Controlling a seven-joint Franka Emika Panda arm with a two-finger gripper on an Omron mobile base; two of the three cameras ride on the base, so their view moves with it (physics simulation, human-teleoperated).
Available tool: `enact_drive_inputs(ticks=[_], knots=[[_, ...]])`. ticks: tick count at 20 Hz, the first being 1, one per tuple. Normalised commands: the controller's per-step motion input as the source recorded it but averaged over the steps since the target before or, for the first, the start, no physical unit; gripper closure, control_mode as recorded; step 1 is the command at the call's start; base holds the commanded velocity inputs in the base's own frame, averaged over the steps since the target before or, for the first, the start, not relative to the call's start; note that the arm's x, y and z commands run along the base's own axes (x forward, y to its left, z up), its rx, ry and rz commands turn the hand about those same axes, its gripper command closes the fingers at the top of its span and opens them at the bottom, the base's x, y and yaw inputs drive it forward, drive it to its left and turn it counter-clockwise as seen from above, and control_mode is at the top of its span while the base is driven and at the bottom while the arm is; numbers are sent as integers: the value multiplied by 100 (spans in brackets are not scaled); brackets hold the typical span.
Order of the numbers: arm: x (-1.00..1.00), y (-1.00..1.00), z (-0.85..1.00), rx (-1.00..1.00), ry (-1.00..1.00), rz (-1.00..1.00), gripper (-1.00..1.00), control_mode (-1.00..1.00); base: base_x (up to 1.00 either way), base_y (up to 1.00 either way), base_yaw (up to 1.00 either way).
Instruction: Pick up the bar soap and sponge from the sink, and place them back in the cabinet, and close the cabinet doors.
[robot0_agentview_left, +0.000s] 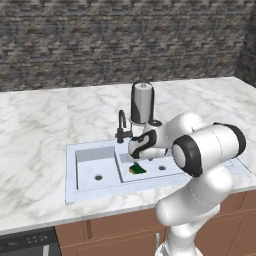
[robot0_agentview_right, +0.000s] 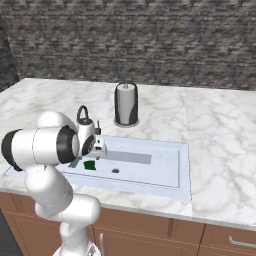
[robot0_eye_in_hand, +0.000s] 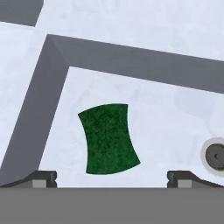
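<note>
The sponge (robot0_agentview_left: 137, 169) (robot0_agentview_right: 90, 165) (robot0_eye_in_hand: 109, 139) lies dark green face up on the floor of one basin of the light grey sink (robot0_agentview_left: 72, 172) (robot0_agentview_right: 185, 170), near the basin's corner. My gripper (robot0_eye_in_hand: 111, 179) (robot0_agentview_left: 136, 159) (robot0_agentview_right: 95, 156) hangs straight above it, pointing down. It is open, its fingertips (robot0_eye_in_hand: 43, 178) spread wider than the sponge and nothing between them. A round drain (robot0_eye_in_hand: 215, 154) sits in the same basin, off to one side of the sponge. The bar soap is out of view.
A black curved faucet (robot0_agentview_left: 121, 127) (robot0_agentview_right: 82, 112) stands at the sink's back rim, close behind my hand. A grey and black paper towel holder (robot0_agentview_left: 142, 102) (robot0_agentview_right: 126, 104) stands behind it on the marble counter (robot0_agentview_left: 35, 125). Brown low cabinets (robot0_agentview_right: 220, 240) run beneath.
</note>
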Motion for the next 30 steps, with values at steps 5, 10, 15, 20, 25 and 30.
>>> enact_drive_inputs(ticks=[5,10,15,20,25,30], knots=[[8,0,-19,0,0,0,-100,-100,0,0,0],[0,1,-20,0,0,1,-100,-100,0,0,0],[0,1,-17,0,0,1,-100,-100,0,0,0],[5,1,-11,0,2,1,-100,-100,0,0,0],[5,6,-10,0,4,0,-100,-100,0,0,0],[3,10,-5,0,6,0,-100,-100,0,0,0]])
